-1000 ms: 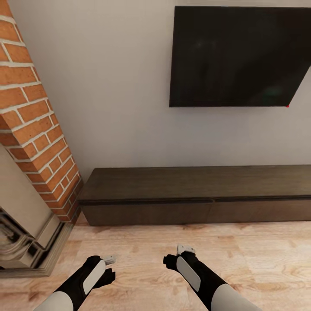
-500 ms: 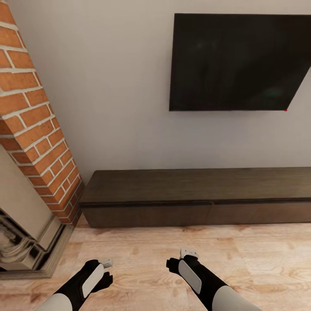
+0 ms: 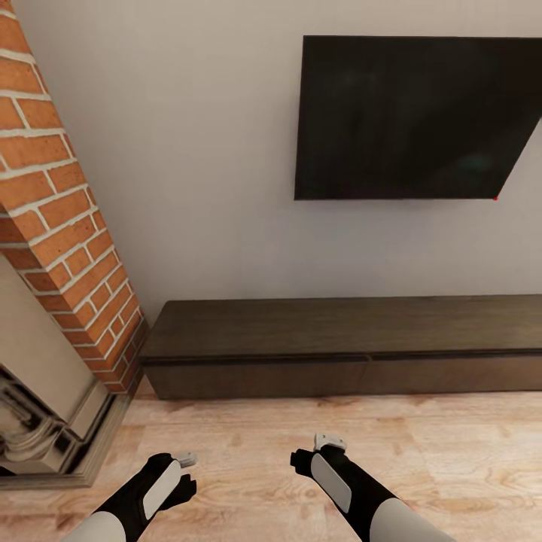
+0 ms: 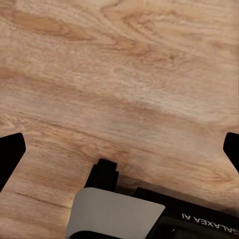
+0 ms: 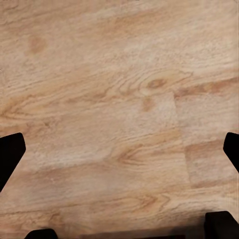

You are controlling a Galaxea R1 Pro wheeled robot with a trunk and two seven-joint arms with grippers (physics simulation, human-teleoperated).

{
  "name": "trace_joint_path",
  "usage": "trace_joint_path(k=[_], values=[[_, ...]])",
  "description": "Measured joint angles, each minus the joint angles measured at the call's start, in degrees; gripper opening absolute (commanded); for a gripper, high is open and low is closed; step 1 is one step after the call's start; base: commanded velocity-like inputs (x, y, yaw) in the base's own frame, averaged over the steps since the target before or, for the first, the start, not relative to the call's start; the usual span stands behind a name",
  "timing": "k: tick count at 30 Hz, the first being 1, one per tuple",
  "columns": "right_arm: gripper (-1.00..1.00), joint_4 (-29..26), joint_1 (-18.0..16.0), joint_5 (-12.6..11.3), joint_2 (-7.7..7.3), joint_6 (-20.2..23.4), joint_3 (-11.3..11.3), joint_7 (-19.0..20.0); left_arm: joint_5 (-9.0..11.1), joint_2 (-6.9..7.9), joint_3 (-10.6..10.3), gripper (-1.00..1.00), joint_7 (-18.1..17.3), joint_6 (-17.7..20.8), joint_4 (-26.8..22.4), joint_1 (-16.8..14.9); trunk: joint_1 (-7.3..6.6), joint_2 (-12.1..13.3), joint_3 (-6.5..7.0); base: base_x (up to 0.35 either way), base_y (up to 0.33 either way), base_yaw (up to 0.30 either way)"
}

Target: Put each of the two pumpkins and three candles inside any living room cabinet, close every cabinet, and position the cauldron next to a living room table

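Room: plank floor [image 3: 248,429], fireplace [image 3: 53,248], wall TV [image 3: 410,117].
Cabinet [image 3: 339,346]: ahead of both jaws, fronts shut; judged rigid, handleless, so pull at the front's edge.
Left jaws [image 4: 119,149]: spread, empty.
Right jaws [image 5: 119,149]: spread, empty.

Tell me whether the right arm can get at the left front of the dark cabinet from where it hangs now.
Probably not yet. The right gripper hangs low over the plank floor, with a strip of bare floor between it and the cabinet. Nothing blocks the way; the base likely needs to roll closer.
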Motion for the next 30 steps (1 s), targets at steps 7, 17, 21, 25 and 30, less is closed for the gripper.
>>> trace_joint_path(k=[7, 17, 21, 25, 30], values=[[1.0, 0.06, 0.01, 0.0, 0.0, 0.03, -0.01, -0.03, -0.03, 0.0, 0.0, 1.0, -0.01, -0.07, 0.71, 0.0, -1.54, 2.81, 1.24, 0.0, 0.0, -0.039], [1.0, 1.14, 0.0, 0.09, -0.01, 0.02, -0.04, -0.05, 0.05, -0.01, -0.01, 1.0, 0.0, -0.09, 1.16, -0.01, -2.2, 4.03, 1.41, 0.0, 0.0, -0.219], [1.0, 1.19, -0.01, 0.18, -0.01, 0.03, -0.06, 0.0, 0.08, -0.02, -0.02, 1.0, -0.01, -0.09, 1.17, -0.01, -2.2, 4.03, 1.22, 0.0, 0.0, -0.242], [1.0, 1.25, -0.01, -0.2, -0.01, 0.1, -0.11, -0.02, 0.08, -0.01, -0.01, 1.0, -0.03, -0.09, 1.17, -0.01, -2.2, 4.03, 1.04, 0.0, 0.0, -0.243], [1.0, 1.29, 0.01, -0.55, 0.03, 0.14, -0.13, -0.19, 0.08, -0.01, -0.03, 1.0, -0.02, -0.09, 1.17, -0.01, -2.2, 4.03, 0.8, 0.0, 0.0, -0.243]])
